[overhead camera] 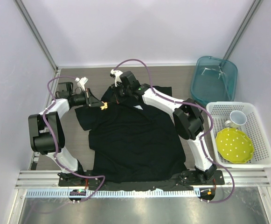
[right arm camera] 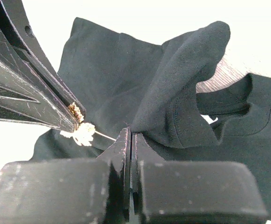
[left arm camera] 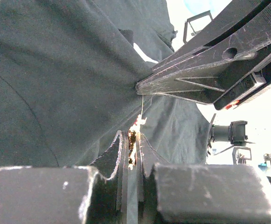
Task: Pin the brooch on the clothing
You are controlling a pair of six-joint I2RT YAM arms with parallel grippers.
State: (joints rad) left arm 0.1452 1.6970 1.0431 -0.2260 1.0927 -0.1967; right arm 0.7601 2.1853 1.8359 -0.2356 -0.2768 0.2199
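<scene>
Tightly closed, the left gripper (left arm camera: 133, 139) clamps the maple-leaf brooch (right arm camera: 82, 133) by its body. The bare pin juts forward from the fingertips, free to pierce cloth. Directly ahead of that pin, the right gripper (right arm camera: 130, 134) is pinched shut on a raised fold of the black T-shirt (right arm camera: 126, 70). It lifts the fabric off the wood-grain table (overhead camera: 172, 77), apparently so that the point meets a firm ridge rather than slack cloth. From the right wrist, the pin's tip lies just beside the right fingertips and the pinched fold; whether it has entered the fabric cannot be told. The neck opening sits to the outer side of the right gripper's fingers, and behind both grippers the rest of the garment lies spread flat toward the arms' bases. Well apart, on the right arm's outer side, a white basket (overhead camera: 266, 140) holding a yellow plate (overhead camera: 234, 144) and a mug (overhead camera: 238, 119), and a teal bin (overhead camera: 198, 84) beyond it, play no part. By these views the piercing step is in hand and the brooch is not yet fastened.
</scene>
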